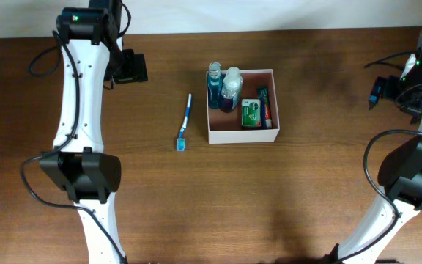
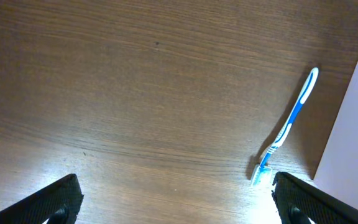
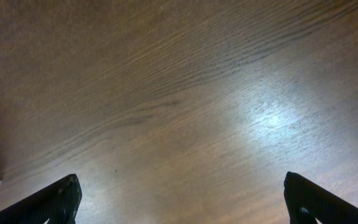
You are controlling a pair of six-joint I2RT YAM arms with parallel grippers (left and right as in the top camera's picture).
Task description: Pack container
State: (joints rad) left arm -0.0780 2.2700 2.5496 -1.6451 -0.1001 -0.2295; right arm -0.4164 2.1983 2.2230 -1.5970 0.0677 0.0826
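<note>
Left tool (image 2: pixel 176 202): fingers spread wide, empty, over bare bench (image 1: pixel 306 191); toothbrush (image 2: pixel 288 127) near.

Right tool (image 3: pixel 182 202): also spread, empty, well apart from all items.

Toothbrush: flat on bench, just beside container (image 1: pixel 242 136), outside it, not touching.

Container: mid-bench, holds blue bottle (image 1: pixel 215 86), clear bottle (image 1: pixel 231 86), green packet (image 1: pixel 251 113), and possibly toothpaste tube (image 1: pixel 264 103), too small to be sure.

Judgement: packing mostly done. Only toothbrush left to grasp and put inside, likely left tool's job.
</note>
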